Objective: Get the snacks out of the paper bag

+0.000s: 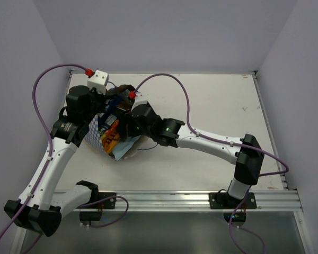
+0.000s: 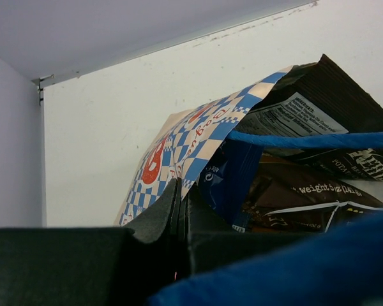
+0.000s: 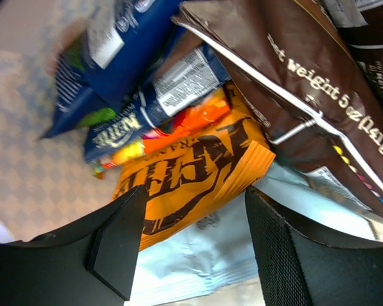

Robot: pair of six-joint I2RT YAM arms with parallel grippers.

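On the table's (image 1: 217,106) left half the paper bag (image 1: 97,133) lies between both arm heads, which hide part of its mouth; the right half stays open to the rails. From the left wrist, the left gripper (image 2: 180,213) is pinched on the bag's checkered edge, with a dark brown packet (image 2: 293,197) cut off at right. From the right wrist, the right gripper (image 3: 195,197) is spread wide astride an orange packet (image 3: 191,159), and dark blue packets (image 3: 124,38) blur above it.
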